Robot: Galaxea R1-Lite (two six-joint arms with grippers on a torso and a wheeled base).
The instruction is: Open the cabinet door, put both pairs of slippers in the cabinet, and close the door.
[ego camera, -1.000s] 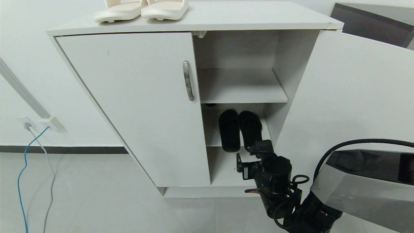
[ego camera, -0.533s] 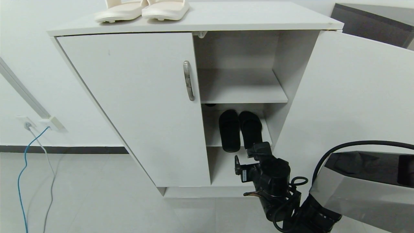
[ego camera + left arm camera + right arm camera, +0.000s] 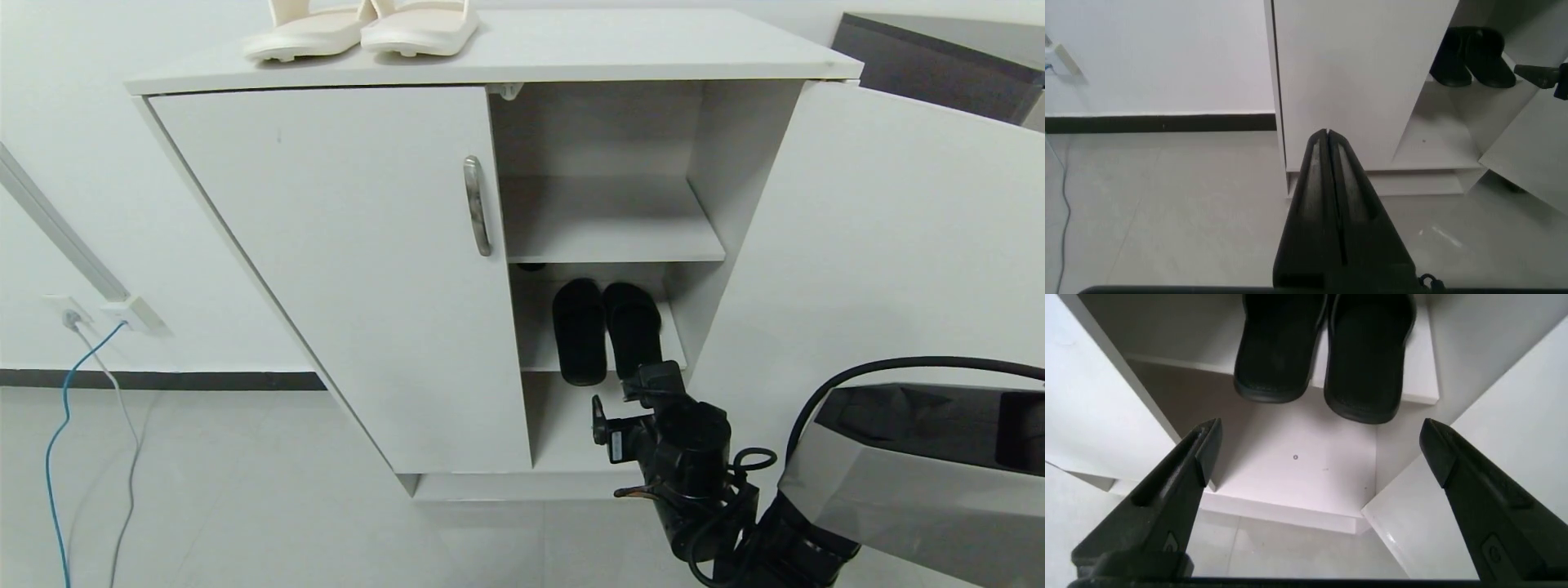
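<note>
A white cabinet (image 3: 620,51) has its right door (image 3: 882,245) swung open and its left door (image 3: 351,269) shut. A pair of black slippers (image 3: 604,327) lies side by side on the middle shelf, toes inward. A cream pair of slippers (image 3: 367,28) rests on the cabinet top at the left. My right gripper (image 3: 651,377) is just in front of the black pair's heels, below shelf level; in the right wrist view it (image 3: 1321,429) is open and empty, with the black slippers (image 3: 1364,351) beyond it. My left gripper (image 3: 1327,135) is shut and empty, low over the floor in front of the cabinet.
The top shelf (image 3: 608,220) and bottom shelf (image 3: 571,433) are bare. A blue cable (image 3: 57,441) runs from a wall socket (image 3: 69,314) down to the floor at the left. Dark furniture (image 3: 939,57) stands behind the open door. Grey floor (image 3: 286,523) lies in front.
My right gripper has drawn back and down a little from the black slippers. The head view has barely shifted.
</note>
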